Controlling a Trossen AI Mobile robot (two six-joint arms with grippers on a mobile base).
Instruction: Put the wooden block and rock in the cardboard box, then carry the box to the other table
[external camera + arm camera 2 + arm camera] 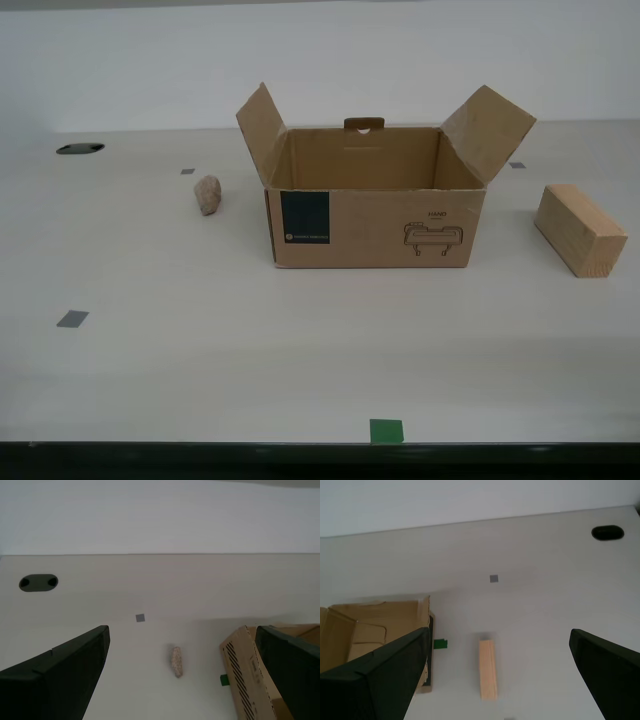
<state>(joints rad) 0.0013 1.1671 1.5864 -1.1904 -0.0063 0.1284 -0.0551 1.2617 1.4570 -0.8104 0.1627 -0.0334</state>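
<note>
A smooth off-white worktop [300,350] with small grey squares and a green tape mark runs back to a plain pale wall. On it stands a brown corrugated cardboard box [375,215] with a dark teal label, flaps raised and interior seemingly empty. A small pinkish-brown rough rock [207,194] and a light tan rectangular wooden block [580,228] lie on the worktop outside the box, one off each end, so loading has not begun.

My first gripper [497,680] hangs above the worktop, jaws spread wide and holding nothing; the wooden block [488,669] lies lengthwise between and below them, untouched. My second gripper [185,675] is likewise wide open and empty, with the rock [176,661] between and below its jaws (the box's end sits just behind one finger).

The next move probably calls for lowering one gripper so its jaws straddle its object, then closing.
</note>
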